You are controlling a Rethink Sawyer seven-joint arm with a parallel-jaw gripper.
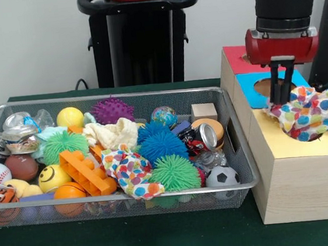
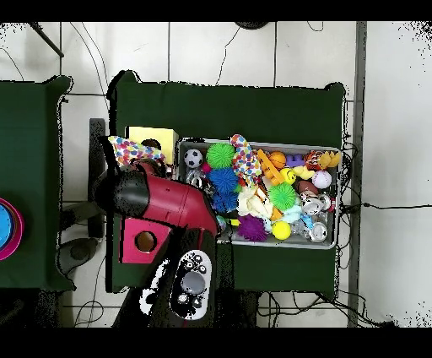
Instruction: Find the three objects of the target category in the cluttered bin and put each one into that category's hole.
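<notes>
Polka-dot cloth at the yellow section of the sorting box, gripper directly above it.

The gripper (image 1: pixel 282 90) hangs over the wooden box (image 1: pixel 294 185), its dark fingers (image 1: pixel 281 81) reaching down to the rear edge of the polka-dot cloth (image 1: pixel 312 110); they are closed, most likely clamped on the fabric. The cloth lies bunched over the yellow panel (image 1: pixel 271 135), apparently covering that panel's hole, with one corner hanging past the box's side; soft fabric spreads instead of dropping, so it probably needs pushing through. In the wire bin (image 1: pixel 240 150), a second polka-dot cloth (image 1: pixel 131 170) lies on top near the front wall and a cream cloth (image 1: pixel 113 133) sits mid-bin, both likely remaining targets.
</notes>
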